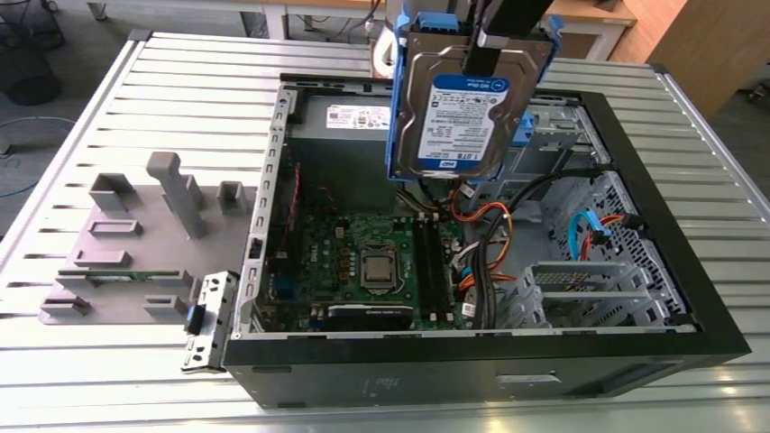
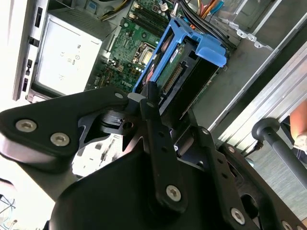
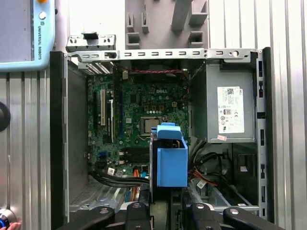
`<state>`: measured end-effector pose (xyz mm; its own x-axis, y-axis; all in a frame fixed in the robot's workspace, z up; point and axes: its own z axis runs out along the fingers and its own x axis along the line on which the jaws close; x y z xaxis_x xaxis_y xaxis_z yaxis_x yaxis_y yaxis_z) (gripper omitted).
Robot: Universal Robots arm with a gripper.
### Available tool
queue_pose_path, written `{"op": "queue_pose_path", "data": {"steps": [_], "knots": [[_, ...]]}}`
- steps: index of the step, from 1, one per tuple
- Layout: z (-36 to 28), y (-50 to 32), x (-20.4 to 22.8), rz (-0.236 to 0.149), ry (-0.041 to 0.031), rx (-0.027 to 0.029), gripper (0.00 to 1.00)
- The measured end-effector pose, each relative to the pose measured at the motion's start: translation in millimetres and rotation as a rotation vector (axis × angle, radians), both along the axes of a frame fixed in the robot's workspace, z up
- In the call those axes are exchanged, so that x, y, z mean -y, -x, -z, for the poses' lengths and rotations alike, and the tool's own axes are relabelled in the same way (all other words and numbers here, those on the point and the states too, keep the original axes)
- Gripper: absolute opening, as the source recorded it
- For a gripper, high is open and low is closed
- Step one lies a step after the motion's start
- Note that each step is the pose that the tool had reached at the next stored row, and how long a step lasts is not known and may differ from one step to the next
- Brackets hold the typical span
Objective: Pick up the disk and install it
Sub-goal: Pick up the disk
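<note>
Claw [image 1: 488, 41] clamped on the disk [image 1: 463, 113], hanging over the open PC case [image 1: 481, 374] — pickup's done, install likely needs careful bay alignment.

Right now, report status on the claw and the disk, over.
Claw shut on the disk. Disk upright in the air, above the open computer case, not installed. Loose cables below it.

— What colours have you got there?
— My jaws are black. The disk [image 1: 463, 113] is silver, its label white and blue, its carrier blue.
— And the rest?
— Green motherboard [image 1: 331, 244], orange cables [image 1: 493, 215], black case [image 1: 481, 370], ribbed grey surface [image 1: 72, 397].
</note>
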<state>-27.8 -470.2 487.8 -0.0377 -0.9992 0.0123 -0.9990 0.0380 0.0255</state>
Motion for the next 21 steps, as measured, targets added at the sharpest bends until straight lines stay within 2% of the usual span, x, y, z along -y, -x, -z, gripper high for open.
{"op": "queue_pose_path", "data": {"steps": [8,14,21], "knots": [[1.0,0.0,9.1,0.0,0.0001,0.0,0.35],[1.7,0.0,14.4,0.0,0.0001,0.0,0.35],[2.6,0.0,24.1,0.0,0.0001,0.0,0.35]]}}
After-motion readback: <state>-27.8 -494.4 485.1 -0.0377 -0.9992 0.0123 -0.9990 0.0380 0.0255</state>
